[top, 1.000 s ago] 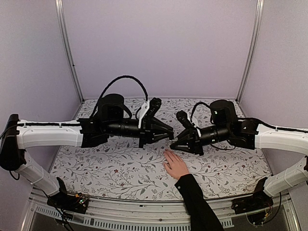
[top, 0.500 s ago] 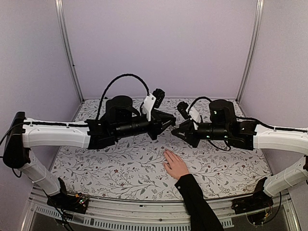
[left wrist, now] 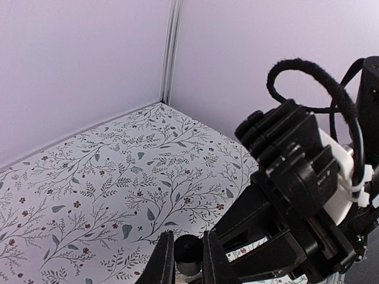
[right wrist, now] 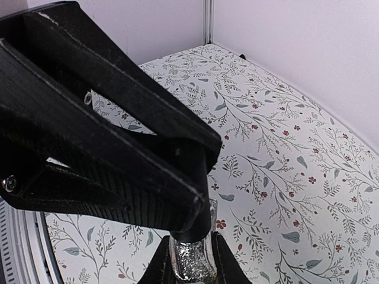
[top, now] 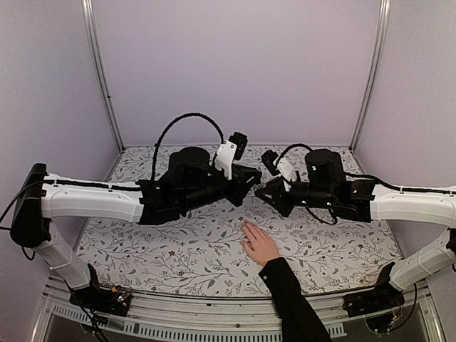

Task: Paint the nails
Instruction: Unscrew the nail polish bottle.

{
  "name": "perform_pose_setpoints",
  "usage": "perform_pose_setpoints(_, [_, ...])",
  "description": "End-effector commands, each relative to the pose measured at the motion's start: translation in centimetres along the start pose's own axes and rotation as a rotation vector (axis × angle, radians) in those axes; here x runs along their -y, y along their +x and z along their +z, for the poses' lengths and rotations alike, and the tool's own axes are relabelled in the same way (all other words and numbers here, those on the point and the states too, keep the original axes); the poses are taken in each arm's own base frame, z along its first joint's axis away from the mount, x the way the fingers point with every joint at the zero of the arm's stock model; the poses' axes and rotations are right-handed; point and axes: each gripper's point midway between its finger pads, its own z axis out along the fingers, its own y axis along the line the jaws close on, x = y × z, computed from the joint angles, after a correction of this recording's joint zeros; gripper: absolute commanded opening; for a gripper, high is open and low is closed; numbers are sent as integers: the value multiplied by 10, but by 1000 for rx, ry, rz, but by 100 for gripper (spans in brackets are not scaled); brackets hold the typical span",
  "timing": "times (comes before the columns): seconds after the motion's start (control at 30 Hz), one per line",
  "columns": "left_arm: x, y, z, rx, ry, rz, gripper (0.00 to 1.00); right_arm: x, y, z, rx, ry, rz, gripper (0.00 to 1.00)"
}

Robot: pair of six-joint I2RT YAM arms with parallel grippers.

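Note:
A light-skinned hand (top: 259,245) in a black sleeve lies palm down on the floral table, fingers pointing away. Its nails are too small to make out. Above and behind the hand the two grippers meet tip to tip. My right gripper (top: 263,194) (right wrist: 190,265) is shut on a small glass bottle (right wrist: 193,263) of silver glitter polish. My left gripper (top: 250,182) (left wrist: 187,261) is shut on the bottle's round black cap (left wrist: 188,251), right at the top of the bottle. Whether the cap is still screwed on is hidden by the left fingers (right wrist: 124,148).
The floral tabletop (top: 178,249) is walled by lilac panels at the back and both sides, with metal posts (top: 100,71) in the far corners. The sleeved forearm (top: 293,303) comes in over the near edge, right of centre. A looped black cable (top: 187,117) arches over the left wrist.
Both grippers, still joined at the bottle, have shifted towards the back, and both wrists have rolled. The hand has stayed still.

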Motion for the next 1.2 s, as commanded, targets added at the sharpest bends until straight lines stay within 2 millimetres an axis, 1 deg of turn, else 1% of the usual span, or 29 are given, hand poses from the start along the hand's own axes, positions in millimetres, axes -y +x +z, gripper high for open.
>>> perform_pose_setpoints(0.0, [8,7,-7,-47,10,34,0,1,-34,-8,106,7,2,0])
perform_pose_setpoints(0.03, [9,3,-10,-42,22,40,0,-1,-31,-8,100,-5,1,0])
perform_pose_setpoints(0.1, [11,0,-15,-44,71,54,8,-5,-27,-10,96,-29,-2,0])
perform_pose_setpoints(0.2, [12,-11,-26,-19,130,61,19,-15,-22,-14,93,-83,-10,0])
perform_pose_setpoints(0.23, [14,-15,-31,-6,152,62,24,-19,-21,-16,91,-105,-12,0])
perform_pose_setpoints(0.4, [19,-29,-57,52,270,110,51,-50,-19,-29,102,-283,-49,0])
perform_pose_setpoints(0.5, [27,-30,-74,69,381,149,60,-69,-19,-40,111,-403,-65,0])
perform_pose_setpoints(0.63, [39,-25,-91,55,502,198,64,-97,-17,-58,111,-585,-95,0])
perform_pose_setpoints(0.8, [67,-20,-115,61,712,269,62,-127,-14,-80,105,-812,-107,0])
perform_pose_setpoints(0.87, [78,-18,-125,72,793,298,61,-133,-11,-82,86,-867,-100,0])
perform_pose_setpoints(0.97, [88,-14,-134,79,883,329,58,-139,-9,-85,63,-929,-94,0])
perform_pose_setpoints(1.03, [93,-13,-135,77,916,334,56,-143,-10,-86,62,-953,-98,0])
perform_pose_setpoints(1.13, [101,-11,-133,63,954,330,53,-147,-5,-86,29,-978,-89,0])
perform_pose_setpoints(1.17, [103,-10,-132,56,964,326,53,-149,-6,-86,29,-984,-94,0])
